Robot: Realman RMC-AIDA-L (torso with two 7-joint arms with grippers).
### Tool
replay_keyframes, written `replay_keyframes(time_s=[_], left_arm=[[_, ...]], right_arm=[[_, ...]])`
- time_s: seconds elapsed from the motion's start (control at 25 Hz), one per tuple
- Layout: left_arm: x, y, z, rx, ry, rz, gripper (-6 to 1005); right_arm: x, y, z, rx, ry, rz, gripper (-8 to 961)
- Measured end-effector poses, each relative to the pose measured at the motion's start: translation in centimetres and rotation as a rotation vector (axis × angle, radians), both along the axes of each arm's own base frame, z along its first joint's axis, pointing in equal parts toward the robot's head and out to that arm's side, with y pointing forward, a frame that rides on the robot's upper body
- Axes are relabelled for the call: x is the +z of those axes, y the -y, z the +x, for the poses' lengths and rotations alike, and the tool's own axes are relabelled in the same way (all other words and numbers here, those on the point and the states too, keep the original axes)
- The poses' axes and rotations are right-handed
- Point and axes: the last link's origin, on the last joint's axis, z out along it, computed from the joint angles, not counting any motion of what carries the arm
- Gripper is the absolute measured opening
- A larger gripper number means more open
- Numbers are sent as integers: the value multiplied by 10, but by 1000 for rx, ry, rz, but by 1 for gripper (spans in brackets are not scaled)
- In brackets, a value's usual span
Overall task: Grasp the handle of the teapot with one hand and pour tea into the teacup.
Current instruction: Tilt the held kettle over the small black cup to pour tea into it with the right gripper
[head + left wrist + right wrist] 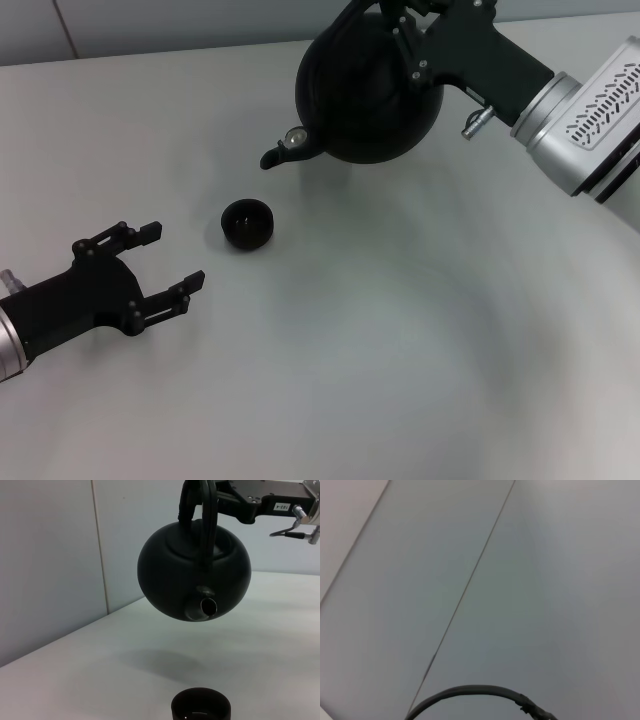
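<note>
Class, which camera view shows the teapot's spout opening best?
The left wrist view: the spout faces the camera, its mouth open to view. The head view shows the spout only side-on. The right wrist view does not show it.

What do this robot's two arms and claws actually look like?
Both end in matte black two-fingered claws with visible bolts. The right gripper sits on a silver-white sleeve perforated with slanted slots and carries a small white label. The left gripper joins a silver cuff.
</note>
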Motion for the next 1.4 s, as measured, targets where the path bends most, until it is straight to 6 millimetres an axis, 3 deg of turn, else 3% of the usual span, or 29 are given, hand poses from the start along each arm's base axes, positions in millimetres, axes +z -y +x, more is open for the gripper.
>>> replay_keyframes(time_s=[1.4], left_arm=[[1,-1,-1,4,-2,5,802]], right_arm=[[3,-1,-1,53,76,-17,94]])
